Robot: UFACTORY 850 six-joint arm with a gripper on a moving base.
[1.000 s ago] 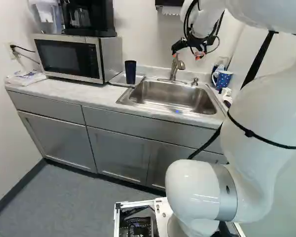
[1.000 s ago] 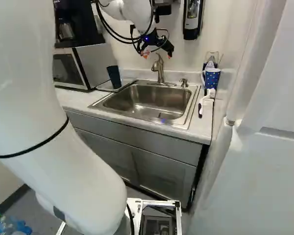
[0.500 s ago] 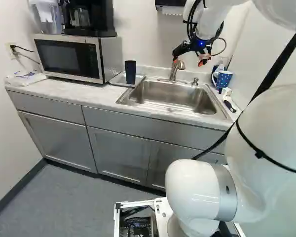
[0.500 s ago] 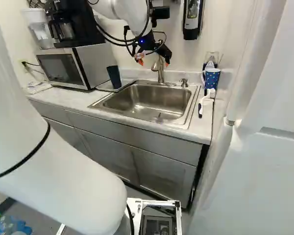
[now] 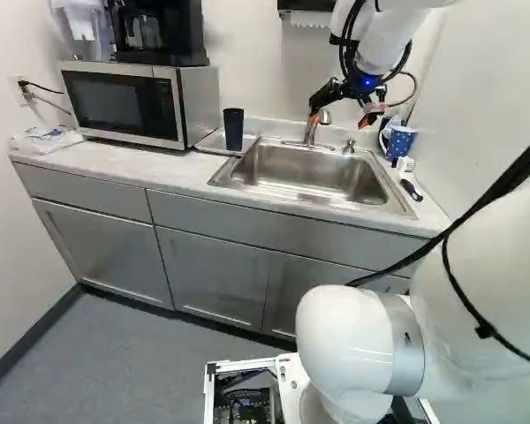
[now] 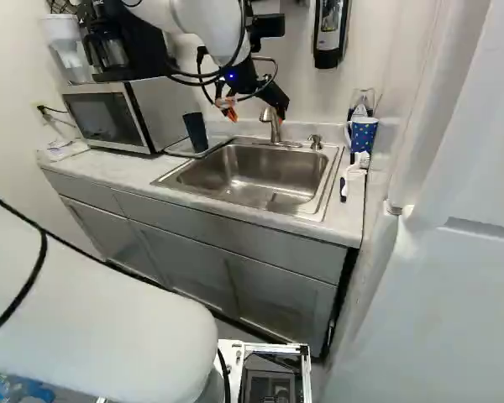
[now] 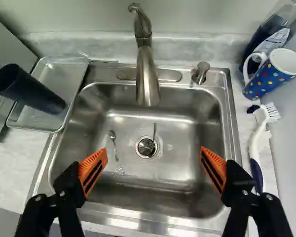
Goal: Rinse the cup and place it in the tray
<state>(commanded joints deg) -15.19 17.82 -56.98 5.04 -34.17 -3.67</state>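
My gripper [image 5: 339, 121] hangs above the sink [image 5: 287, 196], close in front of the faucet. In the wrist view the gripper [image 7: 154, 151] stands wide open, the basin beneath it and nothing between its orange pads. A dark blue cup [image 7: 30, 90] is upright on the metal tray [image 7: 45, 123], beside the microwave. On the opposite side of the sink, a blue mug with coloured dots [image 7: 269, 79] and a white handle stands in the back corner. The faucet [image 7: 147, 81] reaches over the basin; no running water shows.
Two small spoons lie in the basin, one [image 7: 114, 144] beside the drain [image 7: 146, 147], the other at it. A white-handled brush [image 7: 255, 148] is on the counter in front of the mug. The microwave [image 5: 124, 104] and a side wall [image 7: 291, 133] bound the counter.
The arm has lowered, bringing my gripper down and nearer over the sink, with its fingers still open. The base, cup and mug have not moved.
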